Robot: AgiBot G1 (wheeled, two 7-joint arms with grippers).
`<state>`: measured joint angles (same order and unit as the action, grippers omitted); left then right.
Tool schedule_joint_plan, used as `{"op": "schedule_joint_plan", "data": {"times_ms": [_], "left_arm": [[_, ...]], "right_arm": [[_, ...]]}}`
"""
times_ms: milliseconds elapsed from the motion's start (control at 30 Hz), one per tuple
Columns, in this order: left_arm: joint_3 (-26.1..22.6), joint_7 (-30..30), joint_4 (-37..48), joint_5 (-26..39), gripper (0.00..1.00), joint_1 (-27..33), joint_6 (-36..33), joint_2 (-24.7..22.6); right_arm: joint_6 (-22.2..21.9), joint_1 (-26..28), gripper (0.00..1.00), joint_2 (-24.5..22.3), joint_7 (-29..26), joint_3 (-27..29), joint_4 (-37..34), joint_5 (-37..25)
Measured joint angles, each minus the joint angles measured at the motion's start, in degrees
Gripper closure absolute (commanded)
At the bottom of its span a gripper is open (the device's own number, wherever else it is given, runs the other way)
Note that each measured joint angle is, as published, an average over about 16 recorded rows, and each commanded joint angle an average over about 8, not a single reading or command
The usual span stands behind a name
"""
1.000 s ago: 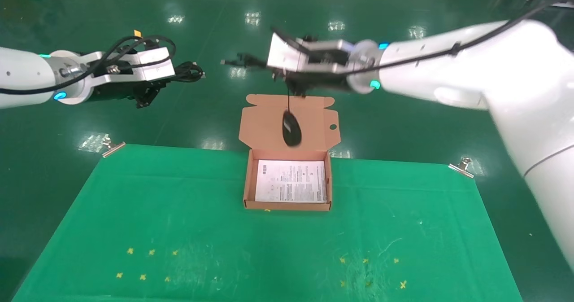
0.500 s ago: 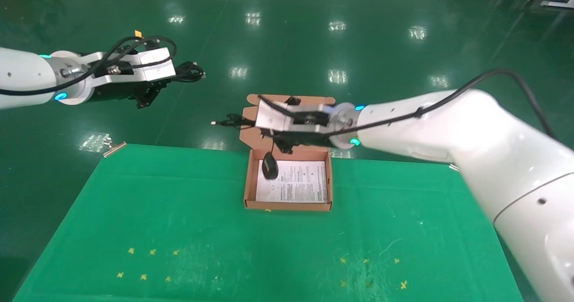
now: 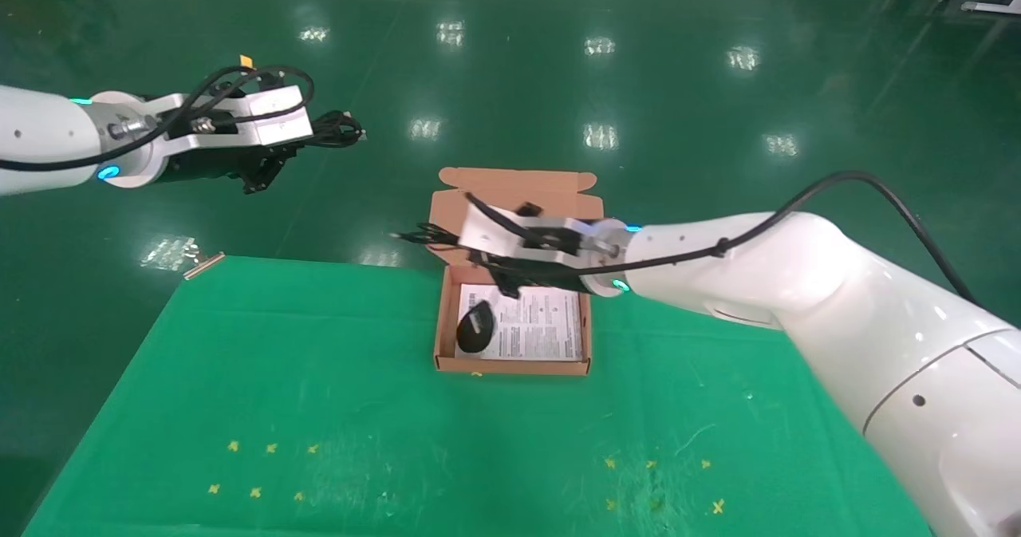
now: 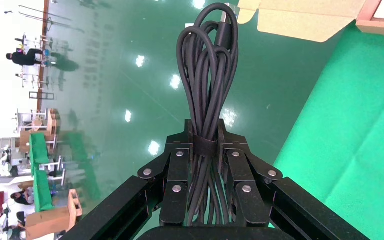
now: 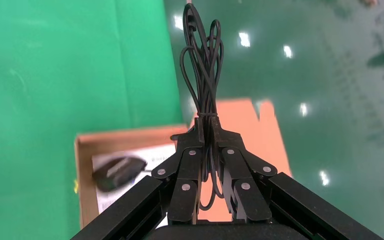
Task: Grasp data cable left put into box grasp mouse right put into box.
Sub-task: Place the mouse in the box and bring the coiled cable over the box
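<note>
The cardboard box (image 3: 437,337) stands open at the table's far middle, with its lid flap back and a white sheet inside. The black mouse (image 3: 475,327) lies in the box's near-left corner, and it also shows in the right wrist view (image 5: 117,171). My right gripper (image 3: 461,243) hovers over the box's far edge, shut on the mouse's bundled cord (image 5: 202,65). My left gripper (image 3: 307,140) is raised at the far left, beyond the table. It is shut on the data cable (image 4: 207,75), a strapped black bundle.
A green cloth (image 3: 319,409) covers the table, with small yellow cross marks near the front. A metal clip (image 3: 199,264) holds its far left corner. Glossy green floor lies beyond the table. My right arm (image 3: 798,282) reaches across the table's right side.
My right gripper came down and towards me with the mouse. The mouse went from hanging in front of the lid flap to lying in the box. The left arm has not moved.
</note>
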<state>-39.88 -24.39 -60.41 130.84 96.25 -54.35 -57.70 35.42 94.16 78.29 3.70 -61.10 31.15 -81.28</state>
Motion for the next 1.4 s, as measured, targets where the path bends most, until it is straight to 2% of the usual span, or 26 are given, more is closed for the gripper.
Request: {"op": "schedule_joint_plan", "data": {"times_ms": [167,200,433,467,767,967,1133,1400], "left_arm": [[0.0,-0.01,-0.01,0.0,1.0,0.0,0.0,0.0],[0.0,-0.01,-0.01,0.0,1.0,0.0,0.0,0.0],[-0.01,-0.01,-0.02,-0.01,1.0,-0.02,0.0,-0.02],[-0.01,0.0,-0.03,-0.04,1.0,-0.04,0.01,-0.05],[-0.19,0.69,0.26,-1.24,1.0,-1.31,1.17,-1.35],[-0.68,3.06,1.47,-3.7,1.0,-3.97,3.94,-3.98],[-1.4,7.21,4.59,-6.8,1.0,-6.99,7.76,-7.67],[-2.83,17.29,13.8,-13.27,1.0,-10.98,14.68,-15.12]], "right_arm": [[-1.75,-0.55,1.0,-0.07,-2.3,-1.93,-2.99,2.42],[-2.02,-0.67,0.97,-0.07,-2.72,-2.24,-3.52,2.85],[-3.25,-1.38,0.09,-0.21,-4.92,-3.58,-5.19,5.38],[-3.34,-1.47,0.0,-0.29,-5.06,-3.74,-5.1,5.59],[-3.6,-1.63,0.0,-1.62,-6.1,-4.97,-3.29,6.06],[-3.57,-1.16,0.0,-4.69,-7.14,-5.47,-0.92,5.66],[-3.37,-0.16,0.0,-9.39,-8.65,-5.88,1.98,4.68],[-3.02,1.82,0.0,-19.87,-13.31,-7.1,9.86,1.49]]}}
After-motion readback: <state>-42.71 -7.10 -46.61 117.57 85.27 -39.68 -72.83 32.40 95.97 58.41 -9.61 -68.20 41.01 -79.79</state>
